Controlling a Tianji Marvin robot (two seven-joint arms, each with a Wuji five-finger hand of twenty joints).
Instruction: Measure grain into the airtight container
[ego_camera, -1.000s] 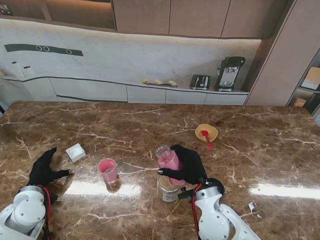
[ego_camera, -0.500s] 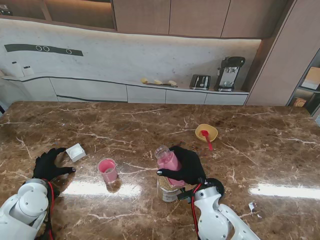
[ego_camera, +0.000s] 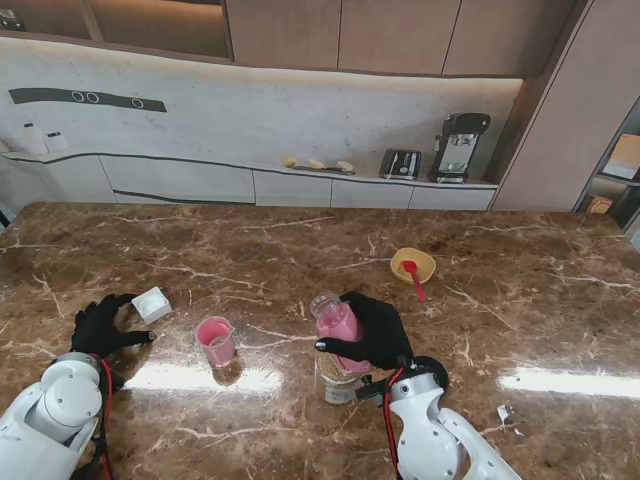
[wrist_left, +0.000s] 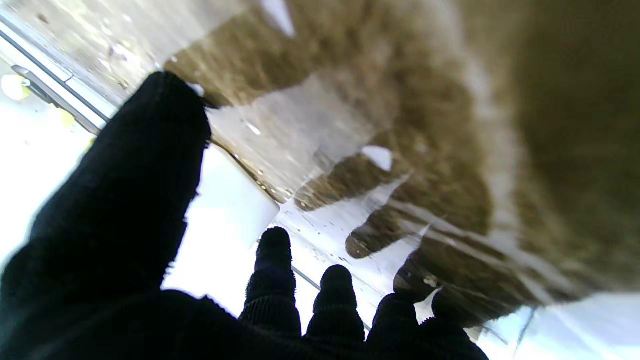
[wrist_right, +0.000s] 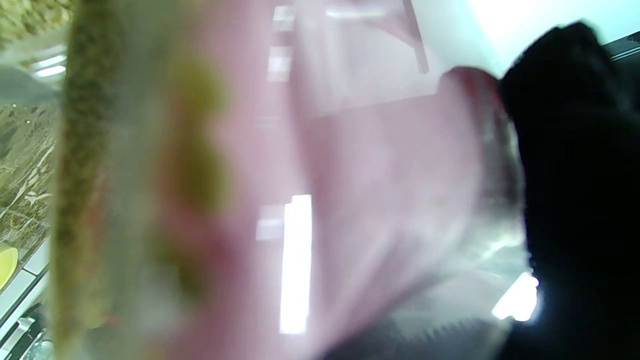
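Marble table (ego_camera: 520, 290): right hand (ego_camera: 372, 330) grips pink jar (ego_camera: 337, 322).

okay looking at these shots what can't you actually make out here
- Container under the right hand: stand view, mostly hidden by hand and pink jar; its fill level is unreadable.
- Right wrist view: pink jar fills the frame, blurred.
- White block: left wrist view, overexposed, partly behind left hand fingers.
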